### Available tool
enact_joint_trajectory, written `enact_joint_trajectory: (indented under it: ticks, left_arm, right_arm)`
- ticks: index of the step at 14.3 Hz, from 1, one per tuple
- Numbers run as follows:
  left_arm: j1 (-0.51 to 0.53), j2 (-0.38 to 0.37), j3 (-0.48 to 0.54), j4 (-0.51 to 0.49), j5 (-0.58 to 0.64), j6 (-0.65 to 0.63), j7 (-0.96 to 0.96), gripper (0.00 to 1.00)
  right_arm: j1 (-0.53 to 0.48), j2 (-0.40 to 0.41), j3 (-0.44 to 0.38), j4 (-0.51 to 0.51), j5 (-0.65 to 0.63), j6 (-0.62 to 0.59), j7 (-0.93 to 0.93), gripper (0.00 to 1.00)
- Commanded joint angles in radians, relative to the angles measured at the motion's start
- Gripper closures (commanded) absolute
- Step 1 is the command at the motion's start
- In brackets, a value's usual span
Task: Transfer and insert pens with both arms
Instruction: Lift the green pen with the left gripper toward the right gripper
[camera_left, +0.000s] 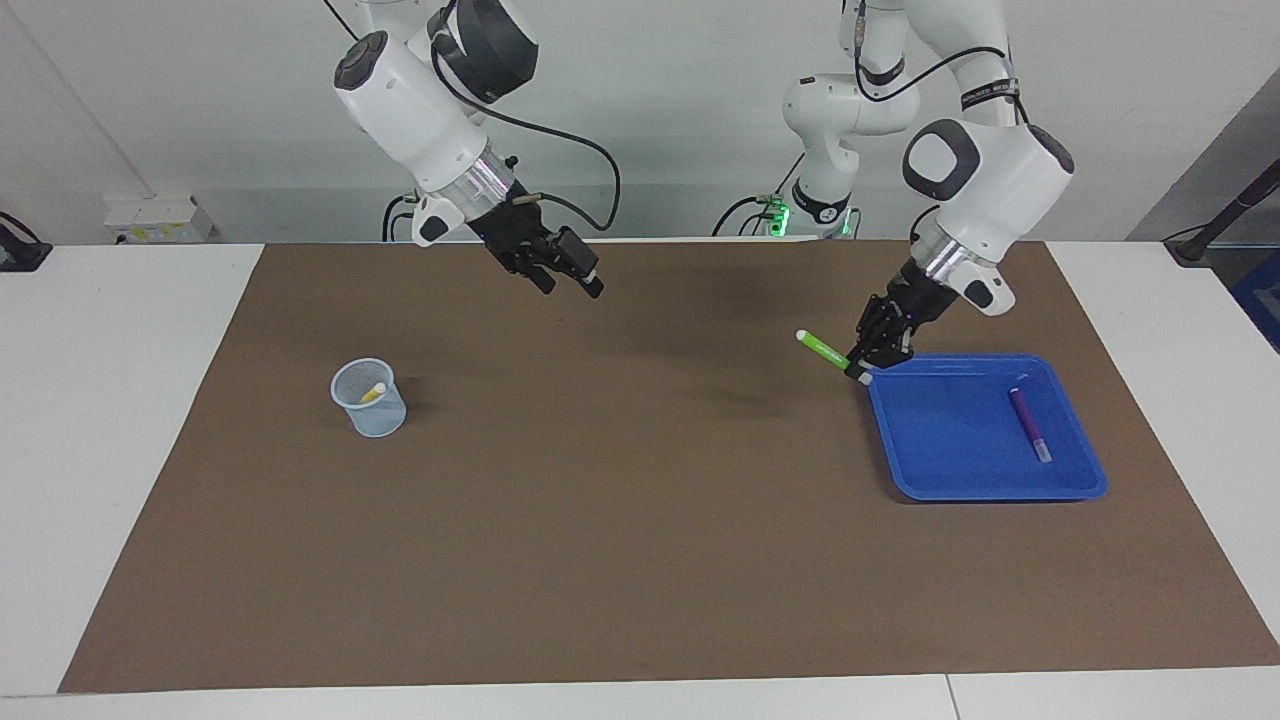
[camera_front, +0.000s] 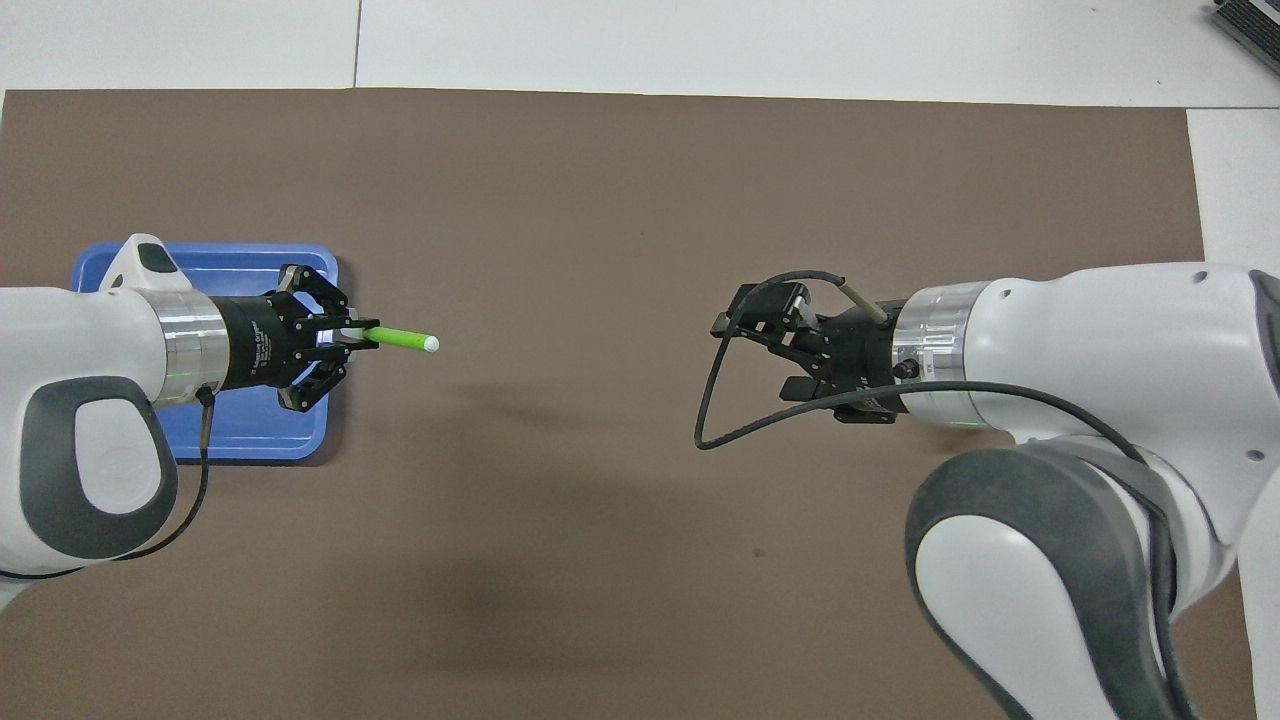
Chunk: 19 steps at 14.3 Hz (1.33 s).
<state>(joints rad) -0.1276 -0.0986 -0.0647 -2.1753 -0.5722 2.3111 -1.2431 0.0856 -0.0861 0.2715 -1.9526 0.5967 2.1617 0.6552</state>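
My left gripper (camera_left: 862, 362) (camera_front: 350, 335) is shut on one end of the green pen (camera_left: 822, 348) (camera_front: 400, 339) and holds it in the air over the rim of the blue tray (camera_left: 950, 480) (camera_front: 230, 440). The pen's pale tip points toward the right arm. The purple pen (camera_left: 1029, 423) lies in the tray, hidden under the left arm in the overhead view. The yellow pen (camera_left: 372, 393) stands in the clear cup (camera_left: 370, 400). My right gripper (camera_left: 570, 278) (camera_front: 755, 335) hangs open and empty over the mat.
A brown mat (camera_left: 640, 520) (camera_front: 640, 180) covers most of the white table. The cup stands toward the right arm's end, the tray toward the left arm's end. A black cable (camera_front: 715, 430) loops off the right wrist.
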Motion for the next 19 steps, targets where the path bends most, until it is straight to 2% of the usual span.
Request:
enact_joint_trajectory:
  ticks: [1,4,7,9,11,14,19]
  left_arm:
    - [-0.055,-0.062,0.014,-0.057,-0.027,0.052,-0.143,1.00]
    - [-0.153,-0.105,0.014,-0.133,-0.035,0.198,-0.318,1.00]
    - [-0.245,-0.116,0.014,-0.158,-0.035,0.284,-0.490,1.00]
    - [-0.283,-0.124,0.014,-0.158,-0.035,0.303,-0.564,1.00]
    - [-0.313,-0.133,0.013,-0.158,-0.035,0.309,-0.622,1.00]
    - [-0.365,-0.167,0.009,-0.175,-0.035,0.309,-0.635,1.00]
    - [-0.391,-0.176,-0.004,-0.182,-0.034,0.310,-0.630,1.00]
  right_arm:
    - [0.028,-0.014,0.006,-0.019,0.031,0.078,-0.052,0.00]
    - [0.081,-0.011,0.006,-0.025,0.064,0.174,-0.046,0.00]
    - [0.120,0.014,0.006,-0.025,0.101,0.234,-0.045,0.00]
    - [0.152,0.049,0.006,-0.023,0.115,0.315,-0.043,0.00]
    - [0.164,0.074,0.006,-0.019,0.117,0.346,-0.042,0.00]
    - [0.190,0.091,0.006,-0.017,0.161,0.383,-0.042,0.00]
    - [0.233,0.129,0.006,-0.009,0.213,0.477,-0.037,0.00]
